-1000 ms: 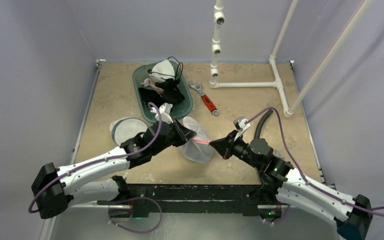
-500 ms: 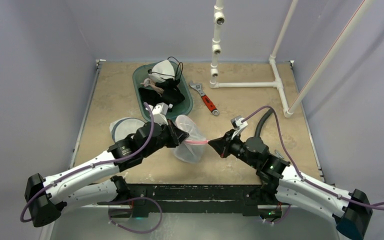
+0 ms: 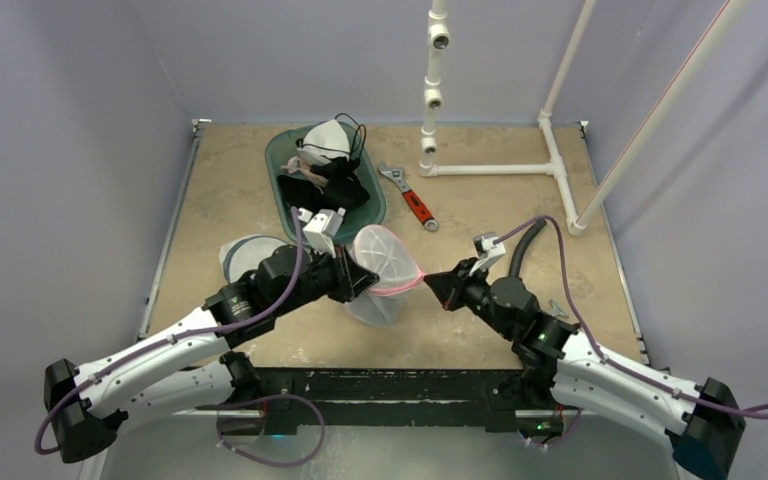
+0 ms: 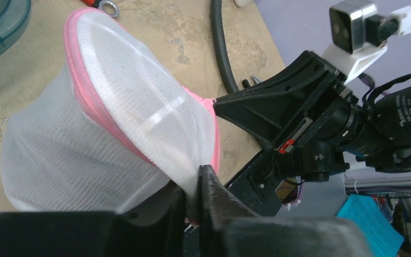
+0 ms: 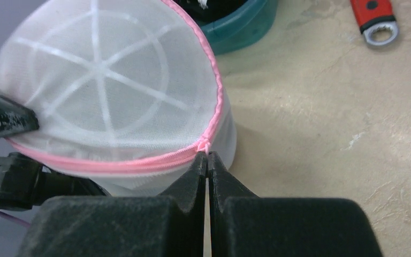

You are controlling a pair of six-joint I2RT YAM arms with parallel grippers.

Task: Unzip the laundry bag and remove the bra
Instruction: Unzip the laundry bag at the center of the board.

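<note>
Centrally, near the front edge of the counter [image 3: 240, 180], the laundry bag [image 3: 382, 278] sits between the two arms. It is a white mesh drum with a pink zipper [image 5: 112, 165] running round its rim. Its flat ribbed top is tipped up and faces the right wrist camera, while its lower wall reaches down to the counter.

The left arm [image 3: 210, 320] comes in from the bag's left side. Its jaws are clenched on a fold of white mesh just beside the pink rim, at the edge nearest the robot. The right arm [image 3: 560, 350] reaches in from the opposite side. Its jaws are pressed together on the small pink zipper pull [image 5: 203, 145], so the bag lies directly in front of them and touches their tips. Along the stretch that shows in the right wrist view, the zipper teeth look joined. What lies inside the bag cannot be made out through the mesh.

Behind the bag stands a teal basin [image 3: 282, 205] holding black and white garments. A red-handled wrench [image 3: 415, 205] lies just to its right. A second round mesh piece [image 3: 250, 255] rests to the left of the bag, partly under the left arm. A white pipe frame [image 3: 490, 168] stands at the far right.
</note>
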